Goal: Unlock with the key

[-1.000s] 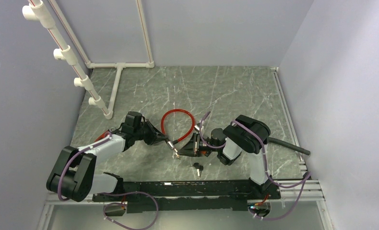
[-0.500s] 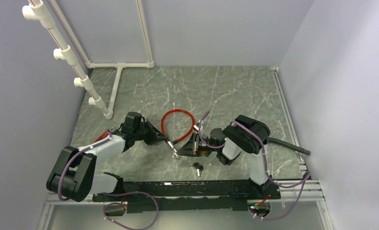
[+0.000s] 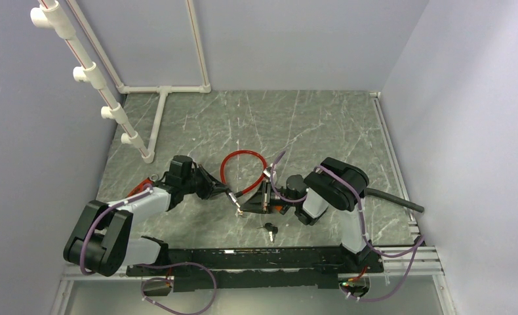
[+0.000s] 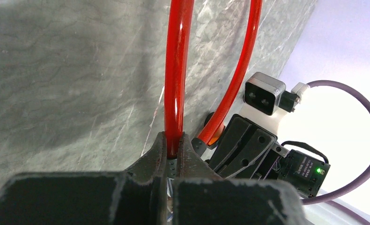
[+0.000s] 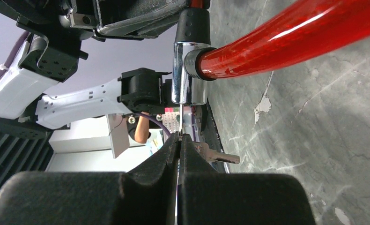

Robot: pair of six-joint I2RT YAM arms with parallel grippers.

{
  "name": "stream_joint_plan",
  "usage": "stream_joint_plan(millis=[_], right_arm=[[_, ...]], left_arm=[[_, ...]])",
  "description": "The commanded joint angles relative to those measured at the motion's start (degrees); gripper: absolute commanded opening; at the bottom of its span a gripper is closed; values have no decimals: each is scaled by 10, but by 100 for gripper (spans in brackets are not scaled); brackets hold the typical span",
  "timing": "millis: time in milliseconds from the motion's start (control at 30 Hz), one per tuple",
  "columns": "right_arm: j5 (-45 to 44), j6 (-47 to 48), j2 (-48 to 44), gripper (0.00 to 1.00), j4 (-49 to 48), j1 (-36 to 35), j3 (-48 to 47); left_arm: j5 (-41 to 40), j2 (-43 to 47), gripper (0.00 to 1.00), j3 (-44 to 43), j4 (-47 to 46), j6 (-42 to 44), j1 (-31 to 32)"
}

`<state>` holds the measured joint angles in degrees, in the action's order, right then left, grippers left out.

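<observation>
In the top view the left arm lies low over the tabletop (image 3: 322,125). It runs out from its base at 7 o'clock, and its forearm points toward 2 o'clock. The right arm is folded back on itself, with its elbow at 3 o'clock and its wrist aimed toward 9 o'clock. The two wrists meet near the middle of the tabletop.

The left fingers (image 4: 173,157) are pinched together on the red cable (image 4: 177,70). In the left wrist view the cable rises straight to 12 o'clock from between them. A second strand of the same loop leans off toward 1 o'clock.

The right fingers (image 5: 178,140) are pressed flat on the key (image 5: 179,123). Only the key's thin blade shows in the right wrist view, standing on a 6-to-12 o'clock line with its tip at 12. It enters the lower end of the chrome lock cylinder (image 5: 188,75). The cylinder has the same upright long axis and a black collar at its top. The cable leaves the cylinder's side toward 2 o'clock.

From above, the cylinder (image 3: 239,209) sits between the two wrists, with the cable loop (image 3: 243,157) spread on the tabletop at 12 o'clock of it. The key itself is too small to make out in that view.

A loose key (image 3: 270,229) with a dark head lies on the tabletop at 5 o'clock of the cylinder, apart from both arms.
</observation>
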<state>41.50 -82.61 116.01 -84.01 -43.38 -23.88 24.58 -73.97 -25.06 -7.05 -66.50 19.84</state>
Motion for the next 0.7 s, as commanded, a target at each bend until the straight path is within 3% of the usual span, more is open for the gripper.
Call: stream_joint_plan(millis=[0, 267, 667], right_arm=[[-36, 2, -14, 0, -141, 0, -16], [-79, -1, 0, 0, -139, 0, -3], [-68, 30, -10, 0, -139, 0, -18]], left_arm=[[24, 18, 0, 4, -30, -3, 3], [20, 37, 0, 16, -39, -2, 4], [35, 23, 0, 36, -73, -18, 6]])
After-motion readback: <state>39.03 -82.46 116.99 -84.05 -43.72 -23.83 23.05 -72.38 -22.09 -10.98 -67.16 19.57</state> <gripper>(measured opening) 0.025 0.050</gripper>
